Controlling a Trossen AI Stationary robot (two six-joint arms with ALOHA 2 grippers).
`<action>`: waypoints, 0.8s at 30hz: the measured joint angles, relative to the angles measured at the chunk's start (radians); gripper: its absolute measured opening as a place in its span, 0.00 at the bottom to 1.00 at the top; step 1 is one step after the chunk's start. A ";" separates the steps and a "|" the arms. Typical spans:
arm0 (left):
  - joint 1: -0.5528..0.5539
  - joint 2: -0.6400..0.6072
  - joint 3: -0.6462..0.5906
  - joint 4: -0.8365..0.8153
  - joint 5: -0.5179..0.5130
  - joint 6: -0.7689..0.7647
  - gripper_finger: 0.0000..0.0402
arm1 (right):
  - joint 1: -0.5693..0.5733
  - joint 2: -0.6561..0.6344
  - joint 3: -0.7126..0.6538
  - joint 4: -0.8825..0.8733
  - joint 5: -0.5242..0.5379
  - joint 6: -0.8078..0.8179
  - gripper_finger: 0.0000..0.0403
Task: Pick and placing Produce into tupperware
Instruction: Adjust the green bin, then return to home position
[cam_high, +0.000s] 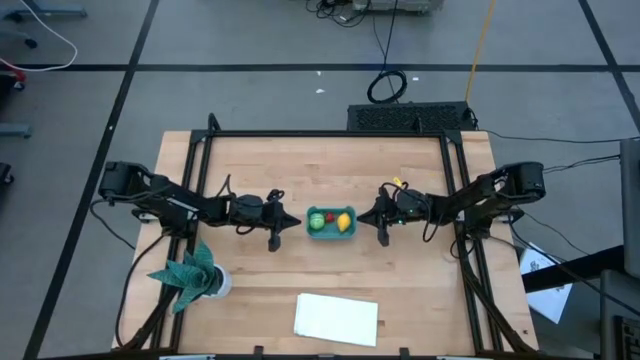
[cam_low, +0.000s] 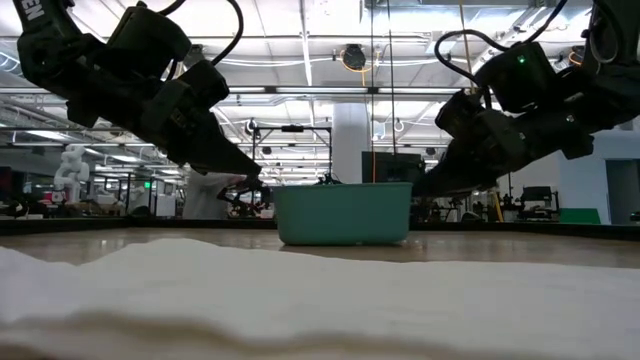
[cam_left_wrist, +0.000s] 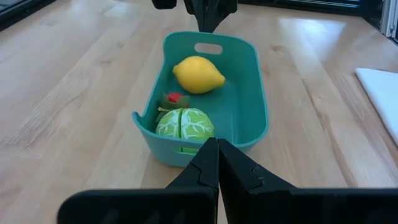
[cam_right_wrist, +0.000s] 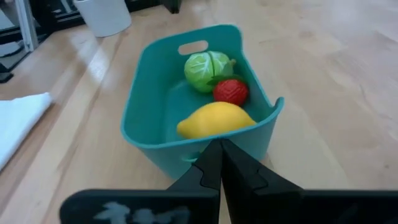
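The teal tupperware (cam_high: 331, 233) sits at the table's middle with all three pieces inside. In the left wrist view these are the green round one (cam_left_wrist: 185, 124), the small red one (cam_left_wrist: 175, 98) and the yellow lemon (cam_left_wrist: 198, 74). My left gripper (cam_high: 297, 222) is shut and hovers just left of the container's left end (cam_left_wrist: 180, 152). The low view shows a small gap between its tip (cam_low: 257, 181) and the container (cam_low: 343, 215). My right gripper (cam_high: 361, 217) is shut, its tip right at the container's right end (cam_right_wrist: 186, 155). My right gripper points its shut fingertips (cam_low: 418, 189) slanting down at the tupperware's right end wall (cam_low: 407, 200) from the table's right. I cannot tell whether they touch it. My left gripper touches nothing.
A teal leafy plant in a white pot (cam_high: 193, 275) stands near the table's left near corner. A flat white rectangle (cam_high: 336, 318) lies by the near edge and fills the low view's foreground (cam_low: 300, 290). Black frame rails (cam_high: 452, 200) run along the table's sides.
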 joint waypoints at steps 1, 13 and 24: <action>0.000 0.000 0.000 -0.003 0.000 0.000 0.00 | -0.001 0.000 0.001 -0.001 -0.003 0.000 0.00; 0.000 0.000 0.000 -0.005 0.000 0.001 0.00 | -0.001 0.000 0.001 -0.035 -0.002 0.007 0.00; -0.016 -0.008 0.000 0.000 -0.003 0.106 0.00 | -0.001 -0.011 0.001 -0.058 0.005 0.015 0.00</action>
